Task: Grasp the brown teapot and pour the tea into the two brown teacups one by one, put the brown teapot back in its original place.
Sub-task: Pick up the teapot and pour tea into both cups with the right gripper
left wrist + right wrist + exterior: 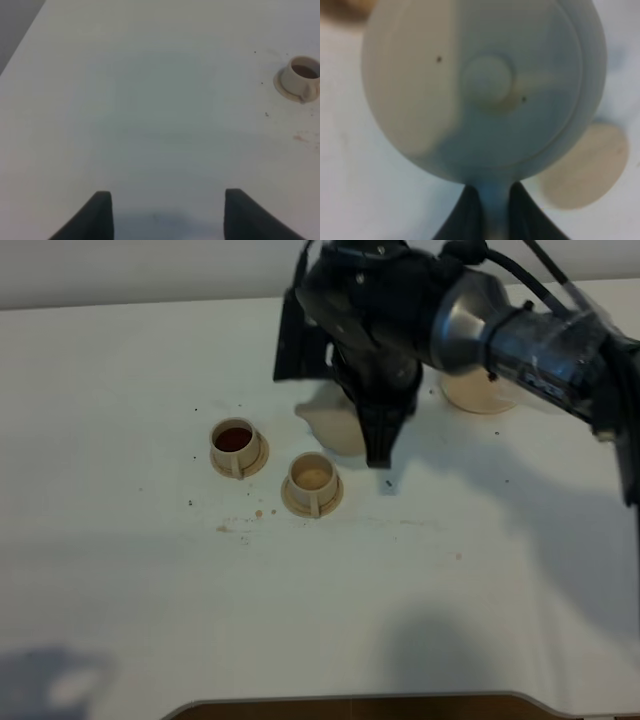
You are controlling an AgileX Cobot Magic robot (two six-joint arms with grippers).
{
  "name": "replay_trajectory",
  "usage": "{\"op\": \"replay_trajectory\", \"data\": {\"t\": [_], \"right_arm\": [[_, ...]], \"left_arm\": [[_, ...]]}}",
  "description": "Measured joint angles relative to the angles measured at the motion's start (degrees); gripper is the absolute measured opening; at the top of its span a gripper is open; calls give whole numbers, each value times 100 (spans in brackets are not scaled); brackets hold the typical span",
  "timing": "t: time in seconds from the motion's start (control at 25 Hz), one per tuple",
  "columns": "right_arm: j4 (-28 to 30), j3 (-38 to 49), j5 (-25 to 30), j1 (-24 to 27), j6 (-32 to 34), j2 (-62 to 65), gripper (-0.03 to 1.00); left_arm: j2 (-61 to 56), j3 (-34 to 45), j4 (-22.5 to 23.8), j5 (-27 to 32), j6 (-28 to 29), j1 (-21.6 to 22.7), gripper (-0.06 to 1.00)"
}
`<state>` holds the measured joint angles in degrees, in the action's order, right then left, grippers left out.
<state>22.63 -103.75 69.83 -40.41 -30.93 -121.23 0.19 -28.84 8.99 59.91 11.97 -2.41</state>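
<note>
**A:** Status? Where's the pot?

**B:** The right arm [520, 335] reaches across the middle of the bench [450, 590]. The right fingers [465, 220] are clamped on the loop handle of the brown teapot [328, 422]. The pot sits between its saucer [478, 395] and the cups, lid up in the wrist view, so roughly level.

**A:** Cups?

**B:** The left cup [236, 445] has dark tea [233, 438] in it. The near cup [313, 480] looks pale inside, so probably unfilled, but the view is soft.

**A:** What does the next move hinge on?

**B:** The near cup is just beside the pot, on the camera side and slightly left. The pot's long axis runs from the handle in the fingers to the spout opposite. The spout seems to point left toward the cups, though the wrist hides most of it. My call is a short shift to bring the spout over the rim, then tip.

**A:** Left arm?

**B:** The left fingers [100, 215] are spread apart, holding nothing, over bare bench well away from the pot. The right arm is the nearer one. There are a few reddish spots [240, 527] in front of the cups.
</note>
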Motion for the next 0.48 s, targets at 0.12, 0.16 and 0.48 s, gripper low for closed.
{"op": "replay_trajectory", "data": {"t": [0.12,0.16,0.48], "right_arm": [[293,480,-115,-169,173,161,12],[398,609,-143,-222,224,175,12],[1332,1349,-866,-528,468,189,12]], "left_arm": [[0,0,0,0,0,0,50],[0,0,0,0,0,0,50],[0,0,0,0,-5,0,50]]}}
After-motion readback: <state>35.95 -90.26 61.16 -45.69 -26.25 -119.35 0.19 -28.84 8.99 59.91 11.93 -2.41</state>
